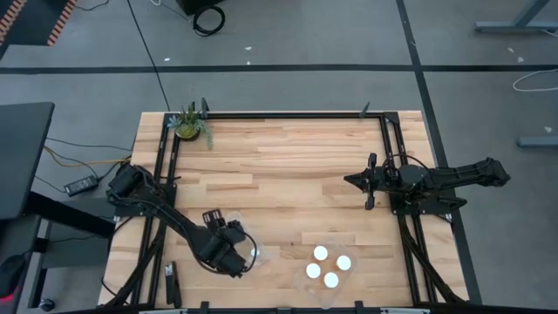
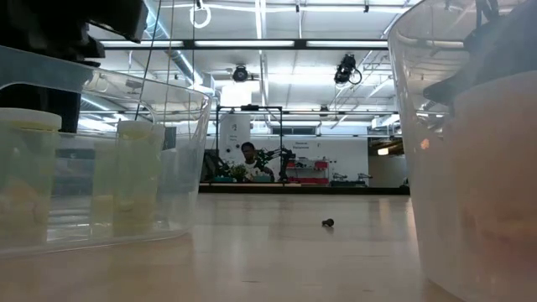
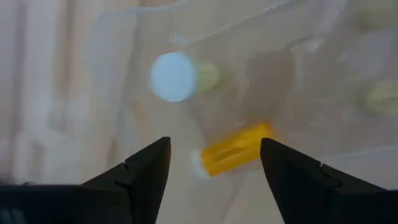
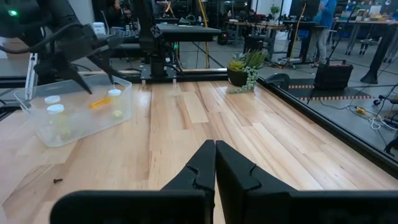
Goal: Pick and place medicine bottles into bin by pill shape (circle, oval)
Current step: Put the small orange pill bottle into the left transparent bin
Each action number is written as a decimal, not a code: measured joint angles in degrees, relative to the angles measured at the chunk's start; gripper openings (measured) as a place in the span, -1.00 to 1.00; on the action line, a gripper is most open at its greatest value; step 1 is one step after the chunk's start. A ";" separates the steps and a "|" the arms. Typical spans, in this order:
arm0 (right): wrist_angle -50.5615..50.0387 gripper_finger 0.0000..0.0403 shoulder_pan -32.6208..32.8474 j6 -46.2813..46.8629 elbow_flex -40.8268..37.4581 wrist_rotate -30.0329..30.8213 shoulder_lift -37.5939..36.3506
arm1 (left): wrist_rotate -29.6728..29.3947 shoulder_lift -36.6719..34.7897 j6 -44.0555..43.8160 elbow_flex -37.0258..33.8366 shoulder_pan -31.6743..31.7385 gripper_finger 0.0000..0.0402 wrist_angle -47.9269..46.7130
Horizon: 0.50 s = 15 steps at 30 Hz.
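My left gripper [image 1: 234,255] hangs open, pointing steeply down over a clear tub [image 4: 81,121] near the table's front left. Below its fingertips an amber medicine bottle [image 3: 233,149] lies tilted inside that tub, apart from both fingers. Other white-capped bottles [image 4: 55,109] stand upright in the same tub. To the right, a second clear tub [image 1: 328,292] holds several bottles, seen as white caps [image 1: 321,253]. My right gripper [image 1: 359,180] waits shut and level at the table's right side, touching nothing.
A green potted plant [image 1: 190,125] stands at the far left corner. A small dark screw [image 2: 327,223] lies on the wood. Black frame rails [image 1: 288,114] run along the far edge and both sides. Bare wood lies between the tubs and the far edge.
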 joint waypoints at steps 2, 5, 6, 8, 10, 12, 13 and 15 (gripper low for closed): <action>0.00 -0.90 0.00 0.01 0.00 0.00 0.00 | -0.37 0.00 1.92 0.00 0.00 0.29 -1.11; 0.00 -0.90 0.00 0.00 0.00 -0.01 0.00 | 1.04 0.00 9.07 0.00 -0.47 0.25 -1.24; -0.01 -0.90 0.00 0.00 0.00 0.00 -0.02 | 1.88 0.00 12.00 0.00 -0.72 0.23 -1.32; 0.00 -0.90 -0.01 0.00 0.00 0.00 0.00 | 2.91 0.00 17.20 0.00 -1.32 0.19 -1.34; -0.01 -0.90 -0.02 0.00 0.00 0.00 0.00 | 3.53 0.00 21.12 0.00 -2.06 0.15 -1.19; -0.01 -0.90 -0.02 0.01 0.00 0.00 0.00 | 3.53 0.00 25.10 0.00 -2.94 0.12 -1.33; -0.01 -0.90 -0.02 0.00 0.00 -0.01 0.00 | 3.48 0.00 26.97 0.00 -3.33 0.10 -1.29; 0.00 -0.90 -0.01 0.00 0.00 0.00 -0.01 | 3.36 0.00 29.39 0.00 -3.73 0.08 -1.17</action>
